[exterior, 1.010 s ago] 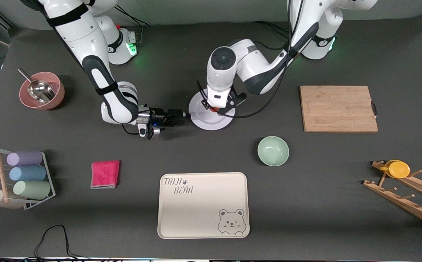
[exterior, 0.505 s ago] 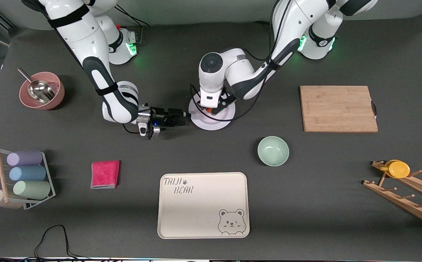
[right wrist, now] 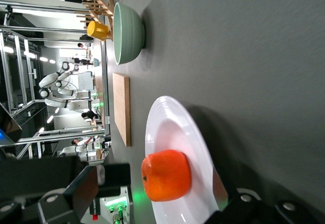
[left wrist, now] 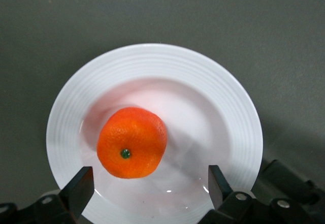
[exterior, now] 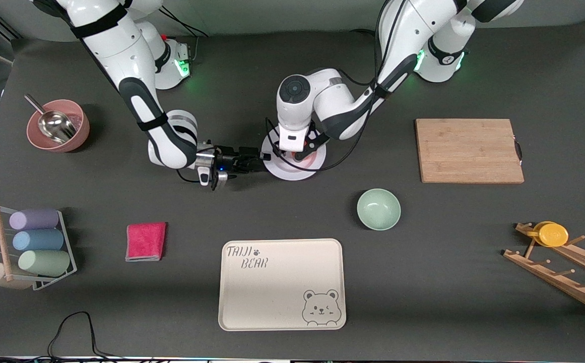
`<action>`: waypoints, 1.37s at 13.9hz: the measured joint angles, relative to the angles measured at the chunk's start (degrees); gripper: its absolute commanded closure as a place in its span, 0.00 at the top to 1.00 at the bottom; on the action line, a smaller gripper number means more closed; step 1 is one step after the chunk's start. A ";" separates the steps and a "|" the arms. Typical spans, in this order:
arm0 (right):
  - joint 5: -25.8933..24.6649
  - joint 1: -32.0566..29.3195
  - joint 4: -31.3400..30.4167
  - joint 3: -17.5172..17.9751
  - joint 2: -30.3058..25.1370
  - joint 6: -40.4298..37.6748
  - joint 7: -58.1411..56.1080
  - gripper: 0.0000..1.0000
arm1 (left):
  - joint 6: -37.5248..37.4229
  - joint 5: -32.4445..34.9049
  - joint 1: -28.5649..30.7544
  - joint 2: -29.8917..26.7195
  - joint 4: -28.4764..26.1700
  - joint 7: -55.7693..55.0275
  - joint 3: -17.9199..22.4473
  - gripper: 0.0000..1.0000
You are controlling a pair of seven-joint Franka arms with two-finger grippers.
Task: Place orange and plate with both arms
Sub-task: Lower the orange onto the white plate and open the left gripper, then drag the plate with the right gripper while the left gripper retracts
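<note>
- Your mint-green bowl [exterior: 378, 208] is sitting near the cream bear tray [exterior: 282, 284];
- your cutting board [exterior: 469, 150] is lying toward the left arm's end;
- your pink cloth [exterior: 145, 241] is resting beside the cup rack [exterior: 27, 247]

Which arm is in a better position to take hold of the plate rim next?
Right. The right gripper sits low at the rim of the plate, open. The left gripper is open above the orange, which lies on the plate.

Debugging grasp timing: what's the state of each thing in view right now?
orange: loose on the plate, stem up.
plate: flat on the table, ungripped.
left pincer: open, over the orange.
right pincer: open, at the plate's rim.
mint-green bowl: upright.
pink bowl: upright, holds a metal scoop.
</note>
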 measured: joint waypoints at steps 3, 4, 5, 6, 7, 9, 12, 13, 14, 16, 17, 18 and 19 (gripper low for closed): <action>2.60 0.59 -0.22 0.71 1.13 0.04 -4.23 1.00 | -8.09 -0.64 3.48 -3.38 1.46 6.24 -0.06 1.00; 2.89 0.72 -0.31 0.73 1.65 0.06 -5.30 1.00 | -11.20 -2.75 5.70 -5.63 1.79 10.85 -0.08 1.00; 3.00 0.72 -0.30 0.73 2.07 0.06 -5.90 1.00 | -14.27 -5.94 8.11 -8.33 2.06 16.68 -0.02 1.00; 3.04 0.71 -0.29 0.73 2.18 0.06 -6.14 1.00 | -17.27 -9.21 10.55 -11.22 2.25 22.73 0.22 1.00; 3.05 0.71 -0.28 0.73 2.18 0.06 -6.35 0.95 | -21.06 -12.51 13.15 -14.89 2.29 30.07 1.32 1.00; 3.05 0.75 -0.32 0.75 2.20 0.06 -7.21 0.61 | -25.72 -15.59 14.88 -19.70 2.28 40.00 5.41 1.00; 3.05 0.79 -0.45 0.81 2.25 0.06 -8.67 0.28 | -31.46 -18.50 15.17 -25.11 2.24 54.74 14.06 1.00; 3.05 0.79 -0.47 0.82 2.26 0.07 -8.87 0.28 | -33.12 -18.76 15.21 -26.54 2.22 58.78 16.59 1.00; 3.06 0.79 -0.48 0.82 2.29 0.09 -9.05 0.28 | -34.69 -18.91 15.21 -27.94 2.21 62.49 18.91 1.00; 3.07 0.80 -0.48 0.84 2.49 0.10 -9.25 0.28 | -37.83 -19.05 15.15 -30.67 2.16 69.96 23.02 1.00; 3.07 0.83 -0.49 0.87 2.60 0.10 -9.32 0.28 | -39.29 -19.04 15.16 -32.00 2.10 73.64 24.74 1.00; 3.08 0.87 -0.48 0.95 2.69 0.10 -9.39 0.25 | -40.50 -19.03 15.18 -33.27 1.92 76.63 26.13 1.00; 3.08 0.93 -0.47 1.03 2.74 0.10 -9.44 0.08 | -41.17 -19.02 15.18 -34.62 1.33 79.11 27.34 1.00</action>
